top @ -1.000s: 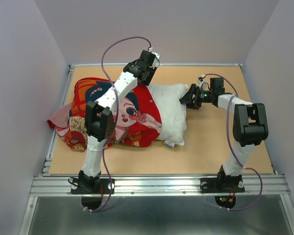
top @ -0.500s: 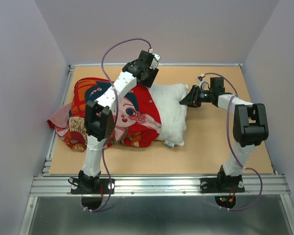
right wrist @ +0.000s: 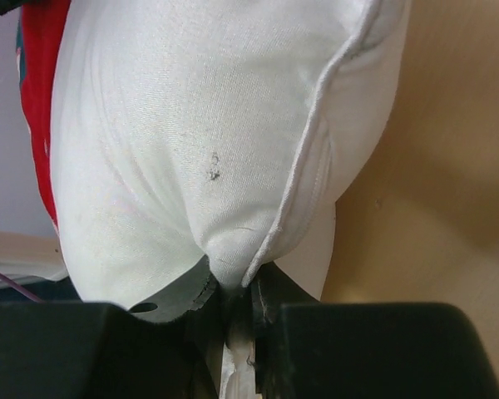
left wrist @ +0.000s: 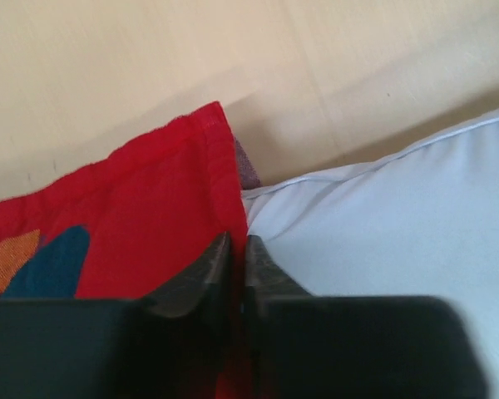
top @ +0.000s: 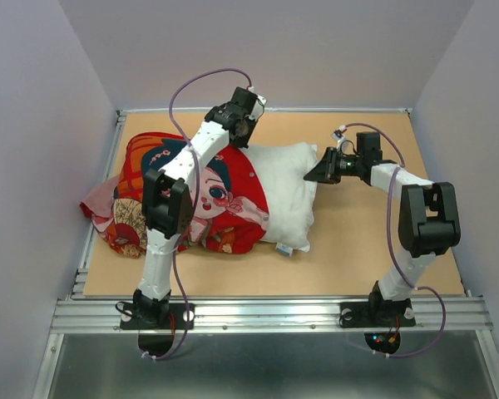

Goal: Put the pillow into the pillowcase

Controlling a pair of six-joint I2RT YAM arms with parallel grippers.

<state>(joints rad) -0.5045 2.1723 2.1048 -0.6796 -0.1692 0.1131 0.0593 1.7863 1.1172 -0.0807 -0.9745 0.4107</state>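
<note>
The white pillow (top: 287, 191) lies across the table's middle, its left half inside the red pillowcase (top: 220, 195) printed with cartoon children. My left gripper (top: 241, 140) sits at the far edge of the pillowcase mouth, shut on the red hem (left wrist: 220, 166) where it meets the pillow (left wrist: 399, 216). My right gripper (top: 312, 174) is shut on the pillow's right edge, pinching a fold of white fabric (right wrist: 233, 249) beside the piped seam. The rest of the pillowcase (top: 121, 212) lies bunched toward the left.
A metal rail (top: 100, 208) borders the table on the left, and grey walls enclose three sides. Bare tan tabletop (top: 374, 249) shows on the right and in front of the pillow.
Both grippers have closed: the left on the pillowcase hem, the right on the pillow's right edge. The pillow and case have shifted slightly to the left.
</note>
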